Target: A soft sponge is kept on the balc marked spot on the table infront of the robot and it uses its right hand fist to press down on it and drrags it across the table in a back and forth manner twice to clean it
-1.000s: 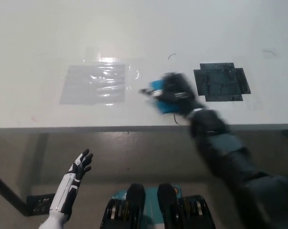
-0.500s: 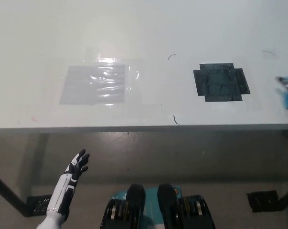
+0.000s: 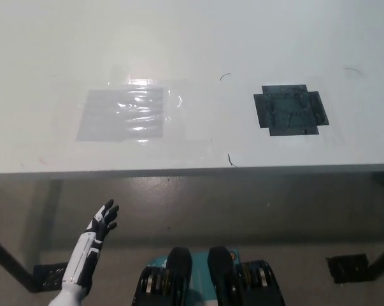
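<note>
A smooth white table fills the upper frame above a grey floor. At lower left the white left hand hangs below the table edge, fingers spread, holding nothing. A black cross-shaped mark sits upper right, bare; a glossy clear patch upper left. No sponge or right hand in view.

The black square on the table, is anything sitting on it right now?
Empty. The black marked spot on the table is bare; no sponge or right hand is in view. The white left hand hangs open below the table edge.
</note>
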Controlling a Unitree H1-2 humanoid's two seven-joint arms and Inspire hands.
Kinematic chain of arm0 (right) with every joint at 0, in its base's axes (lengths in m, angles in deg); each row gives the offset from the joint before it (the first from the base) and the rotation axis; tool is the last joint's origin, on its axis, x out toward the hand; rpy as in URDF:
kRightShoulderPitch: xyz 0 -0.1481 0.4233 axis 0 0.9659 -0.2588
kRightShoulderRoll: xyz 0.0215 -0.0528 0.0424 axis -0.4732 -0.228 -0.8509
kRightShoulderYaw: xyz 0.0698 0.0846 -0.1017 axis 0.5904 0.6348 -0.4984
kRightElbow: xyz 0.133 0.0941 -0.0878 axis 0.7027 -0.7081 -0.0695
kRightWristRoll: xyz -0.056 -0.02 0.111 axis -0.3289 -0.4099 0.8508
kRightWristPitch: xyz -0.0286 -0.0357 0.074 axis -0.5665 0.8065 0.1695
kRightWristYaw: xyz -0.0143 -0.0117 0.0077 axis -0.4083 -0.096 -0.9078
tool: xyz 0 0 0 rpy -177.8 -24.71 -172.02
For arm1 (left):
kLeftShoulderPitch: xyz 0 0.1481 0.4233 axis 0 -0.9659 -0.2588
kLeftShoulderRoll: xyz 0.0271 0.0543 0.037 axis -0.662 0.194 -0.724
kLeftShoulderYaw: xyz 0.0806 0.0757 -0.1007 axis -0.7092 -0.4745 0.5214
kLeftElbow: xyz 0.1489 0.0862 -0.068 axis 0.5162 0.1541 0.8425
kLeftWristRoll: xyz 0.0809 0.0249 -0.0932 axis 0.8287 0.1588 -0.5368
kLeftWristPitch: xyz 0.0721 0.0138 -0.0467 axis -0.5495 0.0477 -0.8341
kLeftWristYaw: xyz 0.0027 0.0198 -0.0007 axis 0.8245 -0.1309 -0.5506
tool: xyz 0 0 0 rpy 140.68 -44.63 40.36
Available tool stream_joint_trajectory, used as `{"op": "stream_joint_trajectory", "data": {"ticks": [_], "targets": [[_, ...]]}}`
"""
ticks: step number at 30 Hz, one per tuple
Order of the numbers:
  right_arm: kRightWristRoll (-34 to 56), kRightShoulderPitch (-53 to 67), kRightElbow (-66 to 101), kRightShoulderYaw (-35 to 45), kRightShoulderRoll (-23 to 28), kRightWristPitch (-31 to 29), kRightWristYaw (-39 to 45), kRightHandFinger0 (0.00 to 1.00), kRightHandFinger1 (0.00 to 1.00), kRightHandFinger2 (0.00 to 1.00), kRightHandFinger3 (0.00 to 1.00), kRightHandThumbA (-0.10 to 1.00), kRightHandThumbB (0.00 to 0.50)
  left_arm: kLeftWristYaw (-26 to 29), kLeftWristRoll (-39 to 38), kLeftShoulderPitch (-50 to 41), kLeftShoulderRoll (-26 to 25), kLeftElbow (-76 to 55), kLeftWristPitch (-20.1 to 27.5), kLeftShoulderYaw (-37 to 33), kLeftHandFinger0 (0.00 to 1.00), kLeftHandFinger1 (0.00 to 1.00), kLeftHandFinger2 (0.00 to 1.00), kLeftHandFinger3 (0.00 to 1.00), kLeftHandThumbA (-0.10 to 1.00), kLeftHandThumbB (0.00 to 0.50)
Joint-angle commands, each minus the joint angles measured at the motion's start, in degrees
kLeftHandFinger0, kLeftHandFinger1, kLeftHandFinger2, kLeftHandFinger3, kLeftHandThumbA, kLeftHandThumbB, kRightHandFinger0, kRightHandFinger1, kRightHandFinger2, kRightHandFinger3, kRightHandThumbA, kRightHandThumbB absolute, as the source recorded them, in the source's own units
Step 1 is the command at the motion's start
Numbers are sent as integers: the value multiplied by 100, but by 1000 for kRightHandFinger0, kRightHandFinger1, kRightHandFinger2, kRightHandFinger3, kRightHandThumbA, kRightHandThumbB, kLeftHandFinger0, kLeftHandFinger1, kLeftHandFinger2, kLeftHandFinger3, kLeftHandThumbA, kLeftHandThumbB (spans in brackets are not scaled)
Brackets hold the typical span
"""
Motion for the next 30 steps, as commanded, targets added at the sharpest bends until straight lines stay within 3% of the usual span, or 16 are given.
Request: {"op": "stream_joint_trajectory", "data": {"ticks": [1,5,6,8,10,15,17,19,22,23,27,30], "targets": [[105,-136,-133,-19,-377,333,-22,0,0,357,356,1000,169,15,-29,36,-28,-119,137,6,1000,1000,1000,1000,1000,44],[-56,-411,-118,-236,-778,207,-13,0,0,101,37,1000,147,17,-9,46,-38,-101,126,4,1000,1000,1000,1000,1000,48],[-102,-458,-116,-300,-828,227,-67,0,0,74,9,1000,150,21,2,51,-41,-96,130,2,1000,1000,1000,1000,1000,49],[-138,-603,-85,-427,-1026,207,-33,0,0,30,0,1000,111,19,18,55,-51,-96,124,-2,1000,1000,1000,1000,1000,47],[-142,-756,-59,-520,-1278,241,-22,0,0,0,0,1000,136,14,2,37,-46,-137,78,3,1000,1000,1000,1000,1000,52],[-178,-1024,35,-770,-1862,64,180,0,0,0,0,1000,96,31,30,61,-37,-88,134,-3,1000,1000,1000,1000,1000,52],[-274,-1098,63,-916,-2107,-79,183,0,0,0,0,1000,117,12,5,73,-37,-85,126,-1,1000,1000,1000,1000,1000,45],[-241,-1135,83,-942,-2197,-13,150,0,0,0,0,1000,148,15,9,75,-23,-93,110,-6,1000,1000,1000,1000,1000,41],[-264,-1165,122,-1019,-2324,19,92,0,0,0,0,1000,147,4,31,92,-31,-119,106,-21,1000,1000,1000,1000,1000,30],[-302,-1155,112,-1073,-2329,-18,86,0,0,0,0,1000,128,-3,20,102,-32,-116,84,-19,1000,1000,1000,1000,1000,29],[-263,-1094,47,-1097,-2224,-14,117,0,0,0,0,1000,135,8,18,106,-36,-147,24,-2,1000,1000,1000,1000,1000,49],[-336,-986,-14,-1157,-2103,-53,-61,0,0,0,0,1000,91,-12,-13,73,-50,-141,93,2,1000,1000,1000,1000,1000,44]]}}
